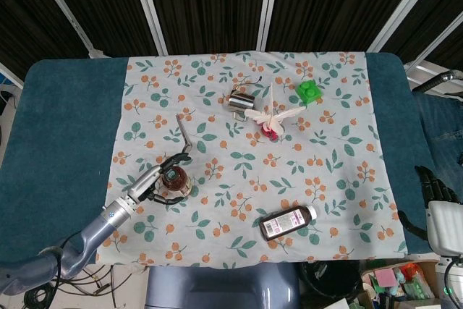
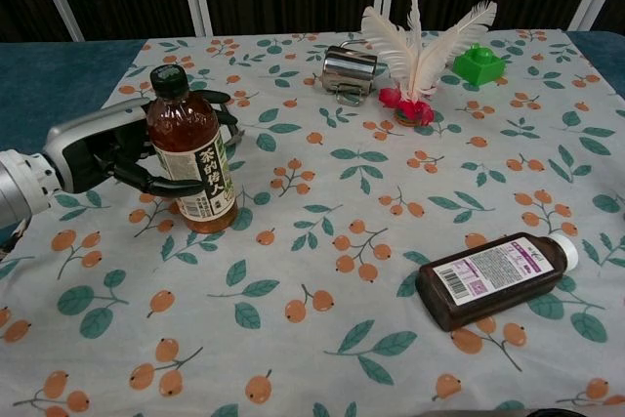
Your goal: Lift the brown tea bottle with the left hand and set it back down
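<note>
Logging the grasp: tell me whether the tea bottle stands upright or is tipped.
Upright: the tea bottle stands cap up on the cloth, left hand around it.

A dark medicine bottle (image 2: 496, 278) with a white cap lies on its side at the lower right of the floral tablecloth (image 2: 322, 241). Toward the top centre, a metal cup (image 2: 349, 72) lies tipped over beside a white feather shuttlecock (image 2: 418, 56). A green toy (image 2: 479, 64), possibly a block, sits upper right.

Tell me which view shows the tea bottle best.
The chest view: the tea bottle stands upright side-on, label and cap visible, the left robot hand wrapped around it. The head view shows only its top from above, mostly the cap.
</note>
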Controlling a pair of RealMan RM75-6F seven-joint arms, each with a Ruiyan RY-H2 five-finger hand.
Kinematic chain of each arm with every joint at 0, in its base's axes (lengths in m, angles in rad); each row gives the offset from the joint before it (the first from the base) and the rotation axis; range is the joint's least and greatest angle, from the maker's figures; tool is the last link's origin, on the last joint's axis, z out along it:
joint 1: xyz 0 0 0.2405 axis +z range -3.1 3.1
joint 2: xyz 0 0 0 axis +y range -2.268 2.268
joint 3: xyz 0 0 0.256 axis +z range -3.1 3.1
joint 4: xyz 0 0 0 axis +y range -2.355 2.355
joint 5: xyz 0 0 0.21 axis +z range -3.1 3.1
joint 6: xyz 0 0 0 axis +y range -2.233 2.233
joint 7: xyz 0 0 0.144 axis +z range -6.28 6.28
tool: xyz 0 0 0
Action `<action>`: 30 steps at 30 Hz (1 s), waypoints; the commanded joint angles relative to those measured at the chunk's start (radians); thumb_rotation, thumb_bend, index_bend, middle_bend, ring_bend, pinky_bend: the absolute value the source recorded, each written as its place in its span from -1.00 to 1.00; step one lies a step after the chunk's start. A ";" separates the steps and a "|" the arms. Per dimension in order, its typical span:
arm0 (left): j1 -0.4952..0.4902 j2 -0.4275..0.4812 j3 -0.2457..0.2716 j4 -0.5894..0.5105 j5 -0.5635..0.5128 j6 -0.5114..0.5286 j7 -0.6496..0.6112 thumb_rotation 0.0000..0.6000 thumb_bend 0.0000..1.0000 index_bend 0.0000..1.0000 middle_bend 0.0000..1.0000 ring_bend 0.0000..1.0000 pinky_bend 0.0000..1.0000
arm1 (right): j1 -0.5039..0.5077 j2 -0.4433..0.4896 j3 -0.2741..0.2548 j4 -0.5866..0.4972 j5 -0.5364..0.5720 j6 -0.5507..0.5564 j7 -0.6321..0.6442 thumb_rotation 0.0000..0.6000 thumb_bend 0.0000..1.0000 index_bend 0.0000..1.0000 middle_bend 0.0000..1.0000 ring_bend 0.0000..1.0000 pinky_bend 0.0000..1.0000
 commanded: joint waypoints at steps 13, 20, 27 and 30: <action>0.003 0.012 0.000 -0.014 0.002 0.008 0.003 1.00 -0.56 -0.84 -0.77 -0.95 -0.81 | 0.001 -0.001 0.001 0.000 0.000 -0.001 0.001 1.00 -0.65 -0.86 -0.84 -0.65 -0.48; 0.004 0.016 0.000 -0.021 0.001 0.009 0.007 1.00 -0.56 -0.84 -0.77 -0.95 -0.81 | 0.001 -0.001 0.000 -0.001 0.000 -0.001 0.002 1.00 -0.65 -0.86 -0.84 -0.65 -0.48; 0.001 0.017 -0.004 -0.024 -0.002 0.005 0.009 1.00 -0.56 -0.84 -0.77 -0.95 -0.81 | 0.001 -0.001 0.001 0.000 0.002 -0.001 0.000 1.00 -0.65 -0.86 -0.84 -0.65 -0.48; 0.003 0.015 -0.004 -0.022 -0.001 0.005 0.010 1.00 -0.56 -0.84 -0.77 -0.93 -0.80 | 0.001 -0.002 0.001 0.000 0.002 -0.001 0.000 1.00 -0.65 -0.86 -0.84 -0.65 -0.48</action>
